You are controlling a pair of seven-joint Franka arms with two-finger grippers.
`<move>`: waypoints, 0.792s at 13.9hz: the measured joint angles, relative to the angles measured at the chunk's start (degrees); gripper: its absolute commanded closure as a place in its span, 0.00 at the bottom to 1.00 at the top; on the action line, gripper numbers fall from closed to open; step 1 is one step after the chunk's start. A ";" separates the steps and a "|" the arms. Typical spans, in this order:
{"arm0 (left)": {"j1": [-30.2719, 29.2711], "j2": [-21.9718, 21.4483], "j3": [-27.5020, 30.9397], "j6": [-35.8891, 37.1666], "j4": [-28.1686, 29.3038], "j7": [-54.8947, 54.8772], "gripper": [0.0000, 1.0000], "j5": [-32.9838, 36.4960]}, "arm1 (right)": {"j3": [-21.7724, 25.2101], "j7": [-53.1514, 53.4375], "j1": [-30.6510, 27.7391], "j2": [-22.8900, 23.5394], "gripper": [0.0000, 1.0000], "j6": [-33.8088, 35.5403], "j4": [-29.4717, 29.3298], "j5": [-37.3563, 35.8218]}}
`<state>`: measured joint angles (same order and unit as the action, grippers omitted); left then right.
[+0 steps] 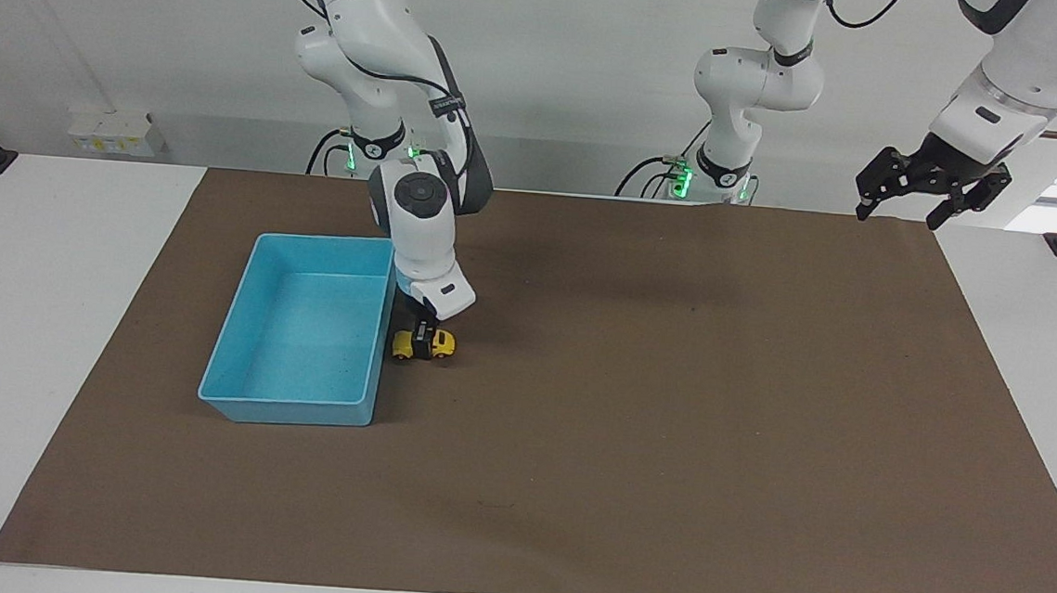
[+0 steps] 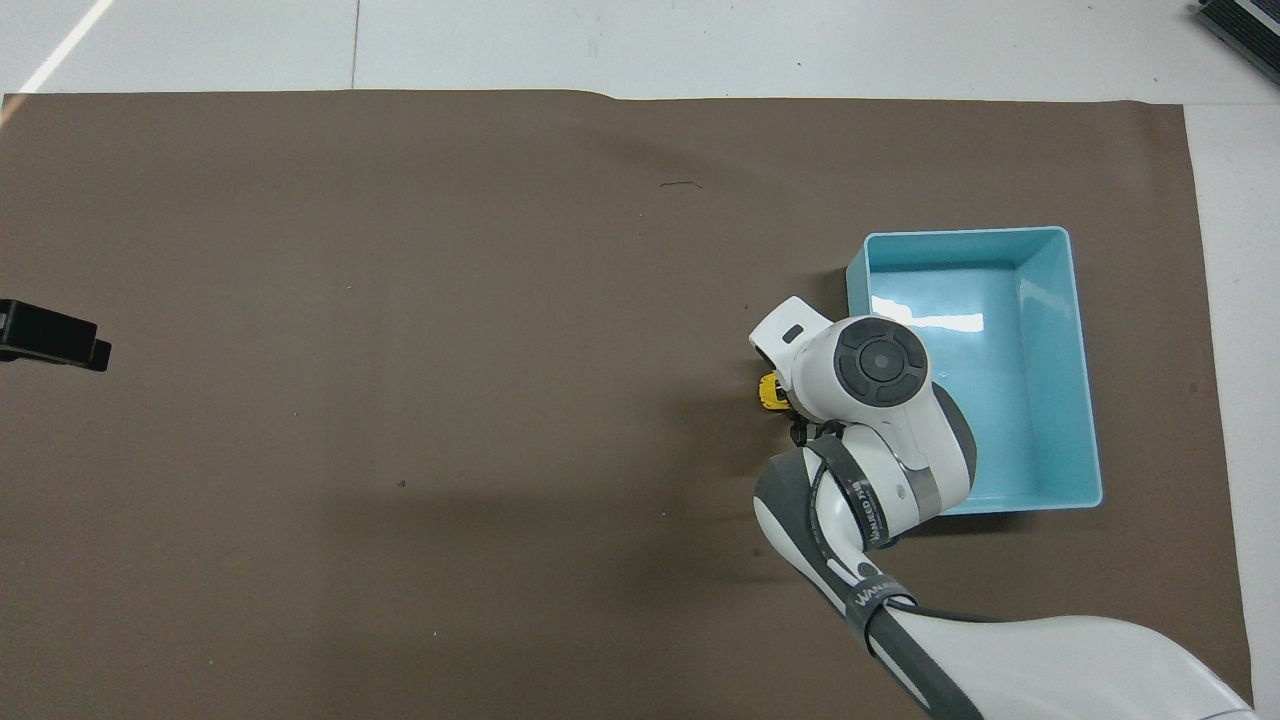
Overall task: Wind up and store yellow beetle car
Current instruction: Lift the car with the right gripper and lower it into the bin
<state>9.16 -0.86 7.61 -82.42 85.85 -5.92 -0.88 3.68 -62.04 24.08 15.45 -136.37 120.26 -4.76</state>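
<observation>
- The right gripper (image 1: 422, 338) is seen low at the yellow beetle car (image 1: 441, 343), its black fingers set down across the middle of the toy's body; in the facing view they are still closing around it.
- The car is found on the brown mat (image 1: 667, 436), wheels down, just beside the long wall of the light-blue bin (image 1: 236, 350), on the side toward the left arm's end of the table.
- From overhead, the car (image 2: 770, 391) is almost wholly covered by the right arm's wrist; only a sliver of yellow is shown, and the grip itself cannot be read there.
- The bin (image 2: 1085, 400) is shown fully from overhead, its floor bare and glossy; part of its wall nearest the robots is hidden by the arm.
- The left gripper (image 1: 902, 204) is held up in the air over the middle of the mat's edge at its own end, fingers spread apart, waiting.
- Overhead, only a black tip of the left gripper (image 2: 52, 339) is caught at the picture's edge.
</observation>
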 measured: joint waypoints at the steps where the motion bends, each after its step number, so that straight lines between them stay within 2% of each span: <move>1: 0.00 0.00 0.00 0.00 0.01 0.00 0.00 0.00 | 0.00 0.28 0.02 -0.02 1.00 2.37 -1.23 -0.05; 4: 0.00 0.00 0.00 0.00 0.02 0.00 0.00 0.00 | 0.00 0.69 0.06 -0.65 1.00 10.37 -7.09 -0.07; 8: 0.00 -0.02 0.00 0.00 0.03 0.00 0.00 0.00 | -0.07 0.84 0.11 -4.93 1.00 23.57 -16.88 1.10; 11: 0.00 -0.02 0.00 0.00 0.09 0.00 0.00 0.00 | 0.56 -1.57 -0.66 -9.57 1.00 30.42 -18.95 1.41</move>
<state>9.16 -0.87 7.61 -82.42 85.94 -5.93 -0.88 4.24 -63.62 23.42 5.88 -105.95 101.31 -3.35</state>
